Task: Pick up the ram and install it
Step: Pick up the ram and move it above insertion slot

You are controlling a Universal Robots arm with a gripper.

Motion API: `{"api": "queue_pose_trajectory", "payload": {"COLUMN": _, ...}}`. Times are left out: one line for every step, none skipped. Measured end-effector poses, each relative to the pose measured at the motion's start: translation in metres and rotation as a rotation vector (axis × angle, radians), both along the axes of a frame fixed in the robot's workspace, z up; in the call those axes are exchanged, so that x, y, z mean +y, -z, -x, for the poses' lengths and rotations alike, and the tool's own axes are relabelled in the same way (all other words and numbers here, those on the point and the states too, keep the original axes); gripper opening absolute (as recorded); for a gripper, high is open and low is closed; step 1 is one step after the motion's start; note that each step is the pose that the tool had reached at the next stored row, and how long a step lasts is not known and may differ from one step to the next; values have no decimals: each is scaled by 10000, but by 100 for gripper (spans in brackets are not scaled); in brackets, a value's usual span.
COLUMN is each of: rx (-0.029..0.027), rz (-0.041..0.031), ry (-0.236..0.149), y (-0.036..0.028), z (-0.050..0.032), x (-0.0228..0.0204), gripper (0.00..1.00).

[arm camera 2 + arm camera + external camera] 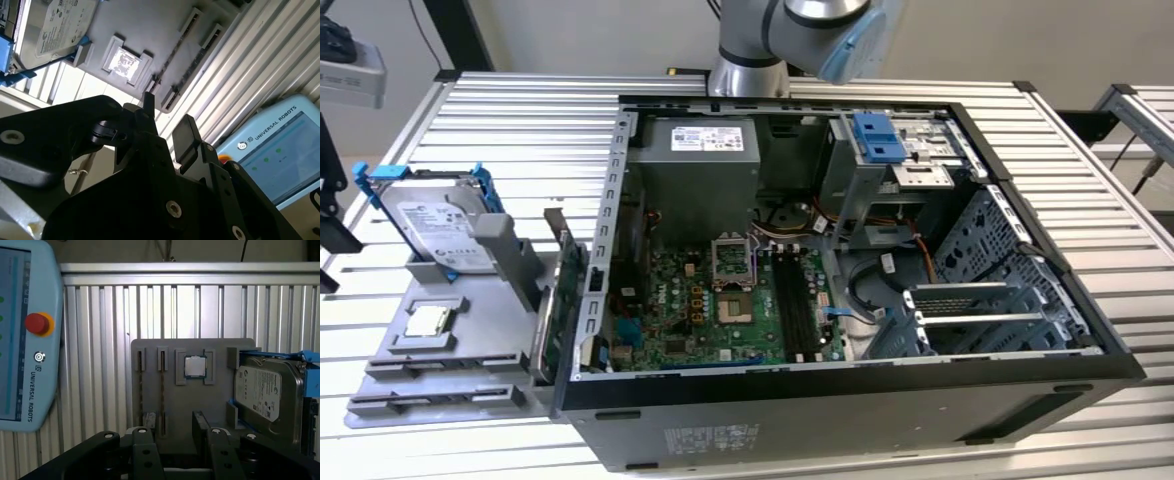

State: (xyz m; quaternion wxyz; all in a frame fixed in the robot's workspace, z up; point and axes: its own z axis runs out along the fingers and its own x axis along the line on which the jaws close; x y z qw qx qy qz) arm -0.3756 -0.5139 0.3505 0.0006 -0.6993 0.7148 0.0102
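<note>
Presently, the ram (162, 390) is seen edge-on as a long, thin, dark strip stood in a narrow slot of the gray tray (175, 405). A second strip of the same kind is seated in the parallel slot just beside it. From this angle the chips on its face cannot be made out.

The tray is laid on the ribbed metal table (520, 110), at the exterior view's left of the open computer case (854, 410). On the same tray, the small square processor (195, 366) is set in a pocket next to the slots. The silver hard drive (260, 390) is held in its blue bracket on the far side of the processor from the slots.

The gripper (172, 429) is shown in both wrist views, held clear of the tray. The near ends of the slots are seen in the gap between its black fingers (143, 452). The jaws are spread apart and nothing is gripped.

A white printed label is carried on the top face of the hard drive. Another is fixed to the power supply (700, 165) inside the case. A light-blue teach pendant (47, 390) is located near the slot side of the tray. Lettering is printed along its edge, below a round red button (39, 323).
</note>
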Motion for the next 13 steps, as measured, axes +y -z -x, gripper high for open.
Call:
{"api": "queue_pose_trajectory", "payload": {"rx": 1, "rz": 1, "ry": 1, "y": 9, "z": 0, "x": 0, "gripper": 100}}
{"api": "queue_pose_trajectory", "payload": {"rx": 1, "rz": 1, "ry": 1, "y": 15, "z": 0, "x": 0, "gripper": 100}}
{"api": "queue_pose_trajectory", "payload": {"rx": 3, "rz": 2, "ry": 1, "y": 16, "z": 0, "x": 0, "gripper": 100}}
{"api": "queue_pose_trajectory", "payload": {"rx": 4, "rz": 3, "ry": 1, "y": 17, "z": 0, "x": 0, "gripper": 100}}
{"api": "queue_pose_trajectory", "payload": {"rx": 3, "rz": 2, "ry": 1, "y": 19, "z": 0, "x": 0, "gripper": 100}}
{"api": "queue_pose_trajectory", "payload": {"rx": 1, "rz": 0, "ry": 0, "y": 23, "z": 0, "x": 0, "gripper": 100}}
{"api": "queue_pose_trajectory", "payload": {"rx": 2, "rz": 1, "ry": 1, "y": 23, "z": 0, "x": 0, "gripper": 100}}
{"api": "queue_pose_trajectory", "payload": {"rx": 2, "rz": 1, "ry": 1, "y": 23, "z": 0, "x": 0, "gripper": 100}}
{"api": "queue_pose_trajectory", "payload": {"rx": 3, "rz": 1, "ry": 1, "y": 23, "z": 0, "x": 0, "gripper": 100}}
{"api": "queue_pose_trajectory", "payload": {"rx": 2, "rz": 1, "ry": 0, "y": 24, "z": 0, "x": 0, "gripper": 100}}
{"api": "queue_pose_trajectory", "payload": {"rx": 2, "rz": 1, "ry": 0, "y": 24, "z": 0, "x": 0, "gripper": 100}}
{"api": "queue_pose_trajectory", "payload": {"rx": 3, "rz": 0, "ry": 1, "y": 24, "z": 0, "x": 0, "gripper": 100}}
{"api": "queue_pose_trajectory", "payload": {"rx": 3, "rz": 1, "ry": 1, "y": 25, "z": 0, "x": 0, "gripper": 100}}
